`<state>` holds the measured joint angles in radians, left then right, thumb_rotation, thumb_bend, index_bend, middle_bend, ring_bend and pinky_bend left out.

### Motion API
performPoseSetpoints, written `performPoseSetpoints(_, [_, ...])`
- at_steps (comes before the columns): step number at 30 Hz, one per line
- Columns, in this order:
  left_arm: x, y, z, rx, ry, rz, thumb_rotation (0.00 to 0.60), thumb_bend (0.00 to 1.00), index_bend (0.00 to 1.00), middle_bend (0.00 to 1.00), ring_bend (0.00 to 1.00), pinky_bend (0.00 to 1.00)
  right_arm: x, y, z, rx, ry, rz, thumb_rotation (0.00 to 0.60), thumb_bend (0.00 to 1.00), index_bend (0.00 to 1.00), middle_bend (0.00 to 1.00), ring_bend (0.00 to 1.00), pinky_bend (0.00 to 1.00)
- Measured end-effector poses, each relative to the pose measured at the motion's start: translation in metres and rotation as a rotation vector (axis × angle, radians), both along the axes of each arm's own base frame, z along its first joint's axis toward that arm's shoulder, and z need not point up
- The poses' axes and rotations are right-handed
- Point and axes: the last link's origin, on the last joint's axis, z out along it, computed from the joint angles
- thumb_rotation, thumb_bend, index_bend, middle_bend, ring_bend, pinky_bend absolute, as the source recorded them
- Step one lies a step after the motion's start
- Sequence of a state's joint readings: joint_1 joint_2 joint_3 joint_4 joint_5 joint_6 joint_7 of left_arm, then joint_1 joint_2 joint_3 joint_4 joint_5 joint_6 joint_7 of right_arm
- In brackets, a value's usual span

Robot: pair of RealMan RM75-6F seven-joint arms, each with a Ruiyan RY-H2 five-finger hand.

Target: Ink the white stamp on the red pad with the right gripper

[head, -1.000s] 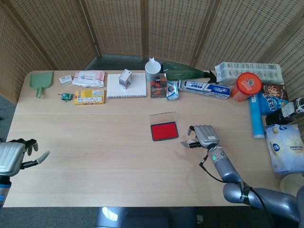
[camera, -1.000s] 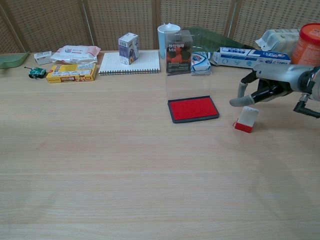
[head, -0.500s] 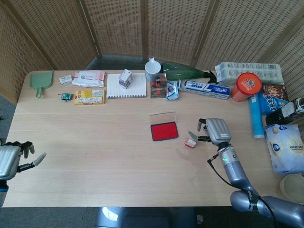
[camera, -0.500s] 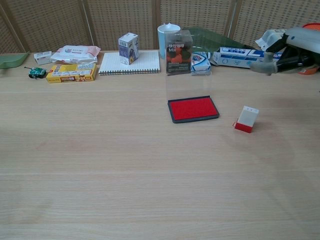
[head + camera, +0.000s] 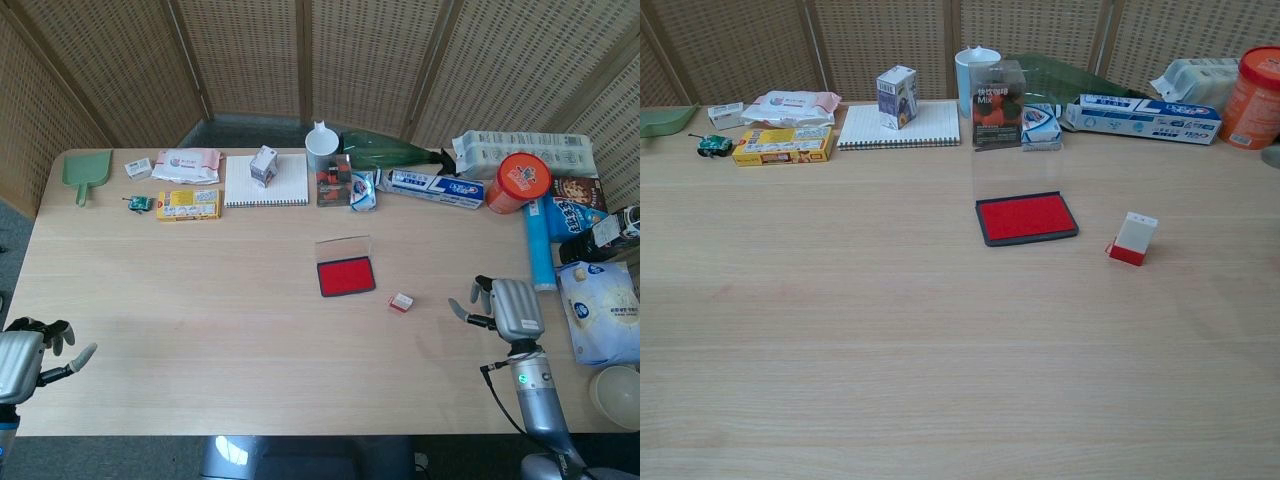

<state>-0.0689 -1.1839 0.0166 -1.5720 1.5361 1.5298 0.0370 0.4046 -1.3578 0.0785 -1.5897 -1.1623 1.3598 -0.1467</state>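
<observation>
The white stamp (image 5: 401, 302) with its red base stands on the table just right of the red ink pad (image 5: 346, 276); the chest view shows the stamp (image 5: 1134, 238) and the pad (image 5: 1026, 218) apart from each other. My right hand (image 5: 510, 310) hovers near the table's right front, well right of the stamp, holding nothing, fingers slightly curled and apart. My left hand (image 5: 28, 352) sits at the front left corner, empty with fingers apart. Only a fingertip of my right hand shows in the chest view.
Along the back edge lie a green scoop (image 5: 84, 173), wipes (image 5: 186, 164), yellow box (image 5: 187, 204), notebook (image 5: 266, 181) with a small carton, white cup (image 5: 321, 148), toothpaste box (image 5: 436, 187) and orange canister (image 5: 517, 183). Snack packs (image 5: 600, 310) crowd the right edge.
My right hand has let go of the stamp and drawn back to the right and up, almost leaving the chest view. The stamp stays standing beside the pad.
</observation>
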Motion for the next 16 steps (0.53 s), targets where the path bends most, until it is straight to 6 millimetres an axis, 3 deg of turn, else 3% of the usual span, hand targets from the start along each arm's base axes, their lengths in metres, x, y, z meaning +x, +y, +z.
performPoseSetpoints(9, [0.002,-0.01,-0.003,0.006,-0.028,0.001,0.047,0.16,0.58,0.69,0.6,0.38,-0.018,0.023,0.011,-0.038,-0.024,-0.033,0.231,0.32,0.64,0.78,0.77,0.79])
performPoseSetpoints(16, [0.003,-0.008,-0.002,0.009,-0.024,0.008,0.048,0.16,0.58,0.69,0.6,0.38,-0.022,0.025,0.013,-0.052,-0.038,-0.037,0.229,0.32,0.64,0.79,0.77,0.79])
